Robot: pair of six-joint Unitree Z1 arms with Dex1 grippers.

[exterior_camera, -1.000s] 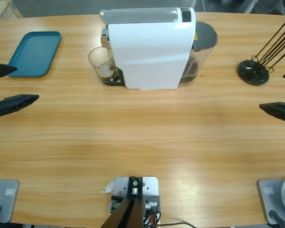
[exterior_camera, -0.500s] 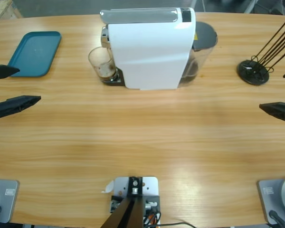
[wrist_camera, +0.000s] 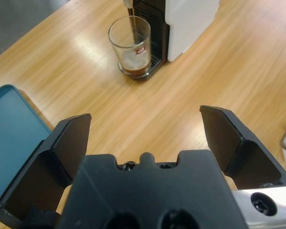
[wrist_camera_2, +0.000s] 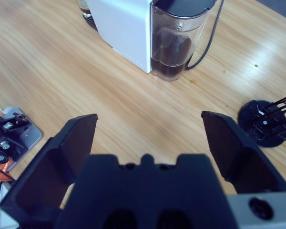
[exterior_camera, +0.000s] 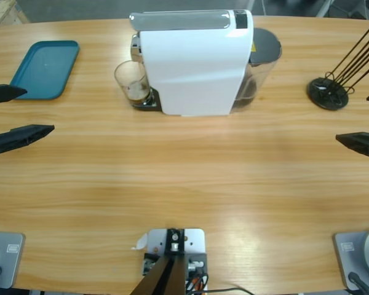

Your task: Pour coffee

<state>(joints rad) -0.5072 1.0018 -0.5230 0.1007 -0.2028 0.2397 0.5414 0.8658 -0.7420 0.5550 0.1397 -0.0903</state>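
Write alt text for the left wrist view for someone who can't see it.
A thin stream of coffee runs into a clear glass under a white coffee machine on a wooden table. The left end effector is open in the foreground, with a blue tray beside it.

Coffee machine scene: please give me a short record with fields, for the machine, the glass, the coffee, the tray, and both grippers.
machine: white coffee machine at the far middle of the table
glass: clear glass standing under the machine's spout
coffee: a thin stream falls into the glass; a shallow dark layer of coffee lies at the bottom
tray: blue tray, nothing on it, at the table's left end
left gripper: left gripper open, holds nothing, faces the glass from a distance
right gripper: right gripper open, holds nothing, faces the machine's water tank
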